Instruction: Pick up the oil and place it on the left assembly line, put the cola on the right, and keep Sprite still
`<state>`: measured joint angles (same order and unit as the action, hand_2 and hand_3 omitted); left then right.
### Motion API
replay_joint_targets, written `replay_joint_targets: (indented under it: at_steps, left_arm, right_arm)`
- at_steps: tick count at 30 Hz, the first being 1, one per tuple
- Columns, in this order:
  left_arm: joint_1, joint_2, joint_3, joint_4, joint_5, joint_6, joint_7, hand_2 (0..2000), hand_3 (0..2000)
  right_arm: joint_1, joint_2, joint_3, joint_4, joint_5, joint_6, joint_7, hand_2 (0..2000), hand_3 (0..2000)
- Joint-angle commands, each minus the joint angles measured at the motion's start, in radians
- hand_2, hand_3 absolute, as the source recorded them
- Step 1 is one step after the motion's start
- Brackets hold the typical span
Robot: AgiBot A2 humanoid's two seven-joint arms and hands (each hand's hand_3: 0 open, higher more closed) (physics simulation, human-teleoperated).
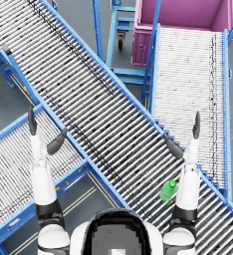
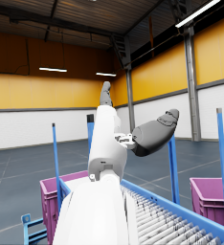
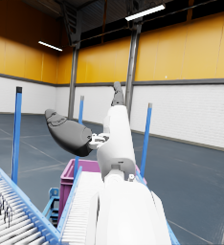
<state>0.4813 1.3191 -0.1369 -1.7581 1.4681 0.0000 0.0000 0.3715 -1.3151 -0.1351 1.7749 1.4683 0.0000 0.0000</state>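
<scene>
A green bottle (image 1: 169,190) lies on the middle roller conveyor (image 1: 93,99), close beside my right forearm. No oil or cola shows in any view. My left hand (image 1: 41,133) is raised over the left conveyor (image 1: 9,159), fingers spread and empty; the left wrist view shows the left hand (image 2: 142,129) empty against the hall. My right hand (image 1: 187,139) hovers open near the edge between the middle and right conveyor (image 1: 188,89); the right wrist view shows the right hand (image 3: 85,129) holding nothing.
A magenta bin (image 1: 183,25) stands at the far end of the right conveyor. Blue frame rails (image 1: 96,25) run between the lines, with grey floor below. Another magenta bin (image 2: 49,201) appears in the left wrist view.
</scene>
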Motion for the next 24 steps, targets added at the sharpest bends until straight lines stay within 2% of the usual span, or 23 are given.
replay_joint_targets:
  at_steps: [1, 7, 9, 10, 11, 16, 24]
  left_arm:
    - [0.002, 0.001, 0.001, -0.011, 0.000, 0.000, 0.000, 0, 0]
    - [-0.008, 0.005, 0.002, -0.010, 0.000, 0.000, 0.000, 0, 0]
    - [0.017, 0.004, 0.004, -0.021, 0.000, 0.000, 0.000, 0, 0]
    - [-0.003, 0.007, 0.003, -0.015, 0.000, 0.000, 0.000, 0, 0]
    - [0.026, 0.004, 0.004, -0.022, 0.000, 0.000, 0.000, 0, 0]
    - [0.044, 0.005, 0.006, -0.025, 0.000, 0.000, 0.000, 0, 0]
    - [0.004, 0.016, 0.009, -0.027, 0.000, 0.000, 0.000, 0, 0]
  right_arm:
    - [0.005, 0.000, -0.009, 0.008, 0.000, 0.000, 0.000, 0, 0]
    - [0.005, -0.005, -0.005, 0.011, 0.000, 0.000, 0.000, 0, 0]
    - [0.017, -0.006, -0.001, 0.010, 0.000, 0.000, 0.000, 0, 0]
    - [0.019, -0.006, 0.002, 0.012, 0.000, 0.000, 0.000, 0, 0]
    - [0.023, -0.007, 0.003, 0.008, 0.000, 0.000, 0.000, 0, 0]
    - [0.013, -0.012, -0.003, 0.008, 0.000, 0.000, 0.000, 0, 0]
    - [0.004, -0.019, -0.021, 0.020, 0.000, 0.000, 0.000, 0, 0]
